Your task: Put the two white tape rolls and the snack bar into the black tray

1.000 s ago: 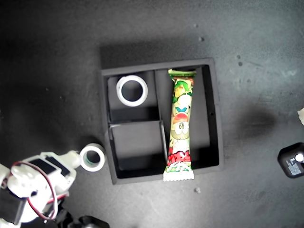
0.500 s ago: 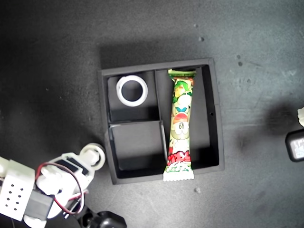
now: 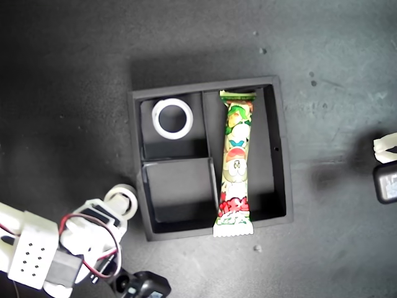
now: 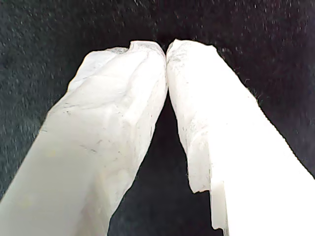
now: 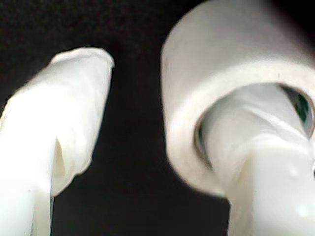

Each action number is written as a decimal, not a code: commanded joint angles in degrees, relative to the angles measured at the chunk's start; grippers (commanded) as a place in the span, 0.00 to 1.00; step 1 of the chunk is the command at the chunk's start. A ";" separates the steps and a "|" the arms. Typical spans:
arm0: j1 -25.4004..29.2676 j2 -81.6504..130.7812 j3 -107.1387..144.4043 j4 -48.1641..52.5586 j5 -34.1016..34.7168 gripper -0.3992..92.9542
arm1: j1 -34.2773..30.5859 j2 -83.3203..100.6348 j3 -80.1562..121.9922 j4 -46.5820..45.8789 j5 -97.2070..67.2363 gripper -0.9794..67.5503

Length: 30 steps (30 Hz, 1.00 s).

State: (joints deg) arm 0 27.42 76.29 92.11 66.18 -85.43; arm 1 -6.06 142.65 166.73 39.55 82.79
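The tray [image 3: 282, 152] is my landmark; bare dark table [image 3: 74, 74] lies all round it. The larger roll [image 3: 173, 118] lies flat in its small far compartment; the small near compartment holds nothing; the bar [image 3: 236, 162] lies along the long compartment, its near crimped end riding over the tray's near wall.

The smaller roll [image 3: 121, 200] sits outside the tray, just off its wall beside the vacant compartment; my second gripper [image 3: 118, 208] is at it, one finger [image 5: 256, 147] threaded through the hole of the roll [image 5: 216, 78], the other finger [image 5: 64, 113] standing apart outside, so the claw is spread and not clamped.

My first gripper [image 4: 166, 49] has its tips pressed together on nothing, over bare table; an arm [image 3: 386, 167] shows well off the tray at the exterior view's right edge.

Since a second ago the arm at the roll has swung closer over it, the roll staying about where it was; the other arm has come slightly in from the edge.
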 commanded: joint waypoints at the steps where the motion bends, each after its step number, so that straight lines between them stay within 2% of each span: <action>1: -0.35 -1.67 -3.16 -0.53 -0.62 0.07 | -0.62 -0.09 1.93 -4.66 1.23 0.01; 4: -1.67 -2.37 -3.08 -0.18 -0.88 0.01 | 1.14 1.49 3.43 -6.06 2.72 0.01; 7: -2.64 -2.37 -2.72 -0.09 0.35 0.01 | 3.16 8.44 11.25 -15.47 4.75 0.01; 10: -3.52 -2.02 -2.37 -0.09 1.76 0.01 | 4.31 10.20 11.69 -11.51 8.44 0.04; 15: -4.92 -0.97 -1.41 -0.18 4.04 0.01 | 5.19 10.20 11.69 -4.83 18.28 0.17; 17: -5.45 -0.35 -1.14 -0.18 4.92 0.01 | 5.10 10.20 11.69 -5.10 18.90 0.14; 20: -6.06 1.93 -0.88 0.70 5.98 0.01 | 5.80 10.20 11.69 -4.92 18.90 0.03; 23: -6.24 5.10 -1.67 5.01 6.06 0.01 | 6.24 10.20 11.69 -3.25 20.30 0.01; 27: -6.24 7.73 -8.17 17.67 5.89 0.01 | 8.26 10.20 11.69 2.64 24.79 0.01; 30: -6.42 8.09 -17.31 27.95 6.77 0.01 | 8.00 10.20 11.69 2.90 29.88 0.01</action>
State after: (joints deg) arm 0 21.53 80.86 84.02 85.52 -79.54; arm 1 1.85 153.19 177.63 40.87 108.81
